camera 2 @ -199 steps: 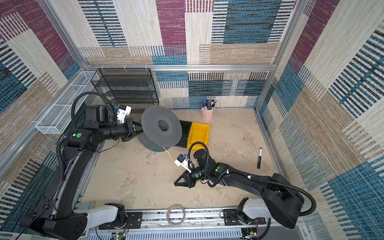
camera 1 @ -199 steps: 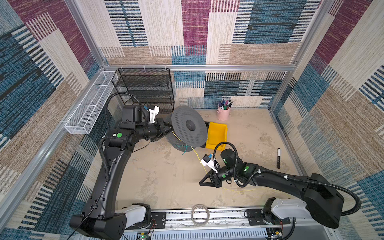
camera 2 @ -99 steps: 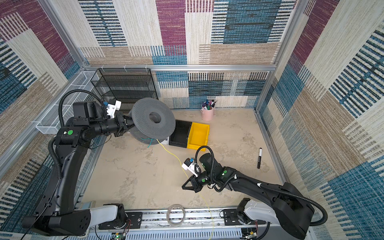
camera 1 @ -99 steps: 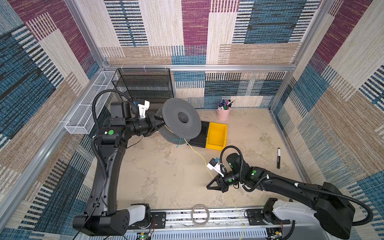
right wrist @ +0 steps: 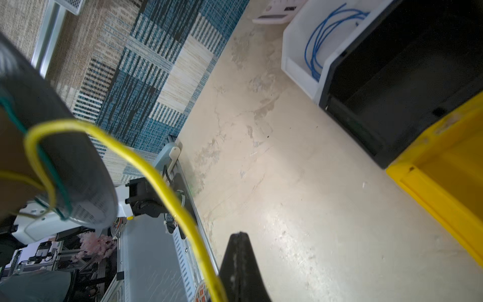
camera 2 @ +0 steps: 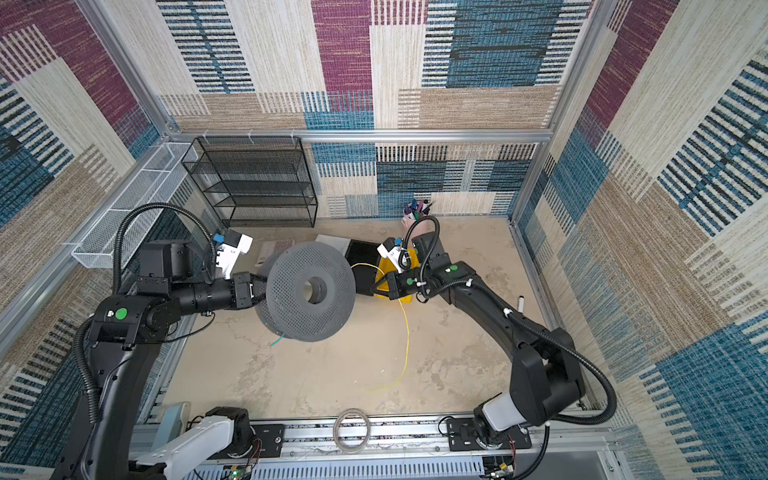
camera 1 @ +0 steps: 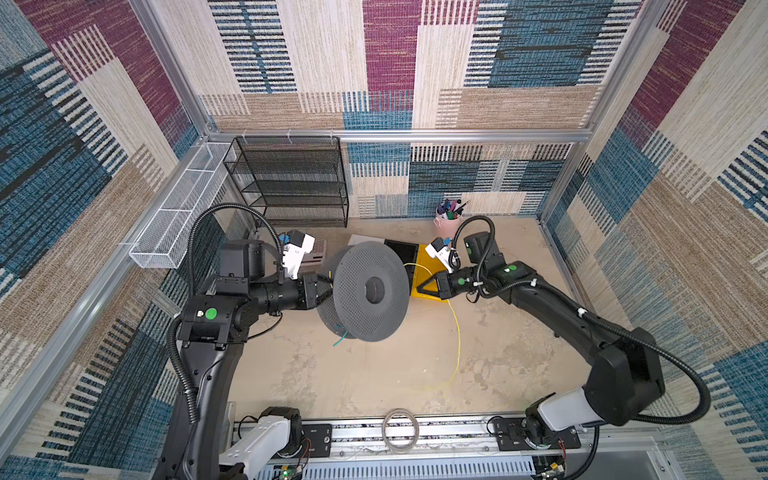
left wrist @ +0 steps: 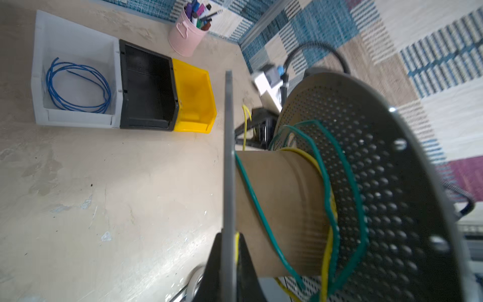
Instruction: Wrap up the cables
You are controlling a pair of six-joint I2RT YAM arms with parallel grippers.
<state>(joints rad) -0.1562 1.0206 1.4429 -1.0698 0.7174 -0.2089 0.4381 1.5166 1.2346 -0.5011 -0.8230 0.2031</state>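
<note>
Clamping one grey spool point(camera 1: 357, 303) by its flange is the left gripper point(left wrist: 228, 251); the right gripper point(camera 1: 419, 287) is pinched shut on the yellow cable point(camera 1: 459, 340).
Three cables: yellow and the teal cable point(left wrist: 257, 205) wind round the spool core; only the wrist views show the blue cable point(left wrist: 78, 107), coiled in the white bin point(left wrist: 75, 34).

**Reel hides the bins; a grip runs out of frame**

In both top views the grey reel point(camera 1: 357, 266) covers nearly all of the white bin point(camera 1: 360, 238). The blue cable point(left wrist: 50, 83) goes unseen there, and the tips of the left gripper point(camera 1: 323, 289) vanish behind the reel's front flange. In the right wrist view the yellow cable point(right wrist: 162, 184) leaves by the bottom edge beside the closed right gripper point(right wrist: 239, 240). Whether it is pinched cannot be told. Its loose end on the worktop point(camera 1: 316, 374) is faint. The left wrist view blurs the reel's far flange.
</note>
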